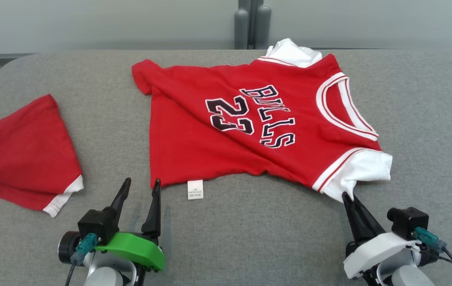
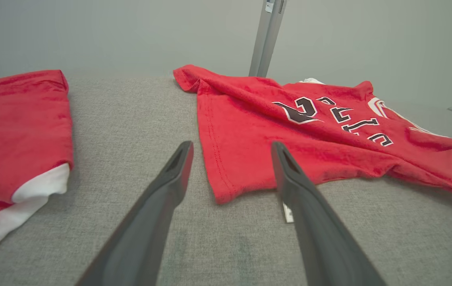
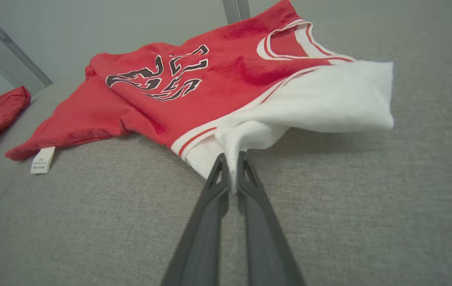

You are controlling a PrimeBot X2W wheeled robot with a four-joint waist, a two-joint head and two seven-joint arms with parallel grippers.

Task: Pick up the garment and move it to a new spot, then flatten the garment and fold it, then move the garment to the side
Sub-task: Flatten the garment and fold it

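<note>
The garment (image 1: 250, 131), a red jersey, is spread face up across the middle of the grey surface (image 1: 250, 246), with its collar toward the right edge and its hem toward the left. The white sleeve (image 1: 369, 167) nearest the front edge is clamped between the closed fingers of the right pincer (image 1: 347, 195). The cloth there is drawn into a ridge and appears slightly raised, presumably so that the creased body can be pulled flat.

The left pincer (image 1: 141, 182) is held open and grips nothing. The near hem corner (image 2: 222, 194) lies between its spread fingers, so a matching grasp seems to be prepared. Its tips do not touch the surface.

The other sleeve (image 1: 293, 51), at the far edge, is partly hidden behind the shoulder. The label (image 1: 195, 189) is too small to be read. A second red garment (image 1: 27, 155) at the left edge is cut off by the frame.
</note>
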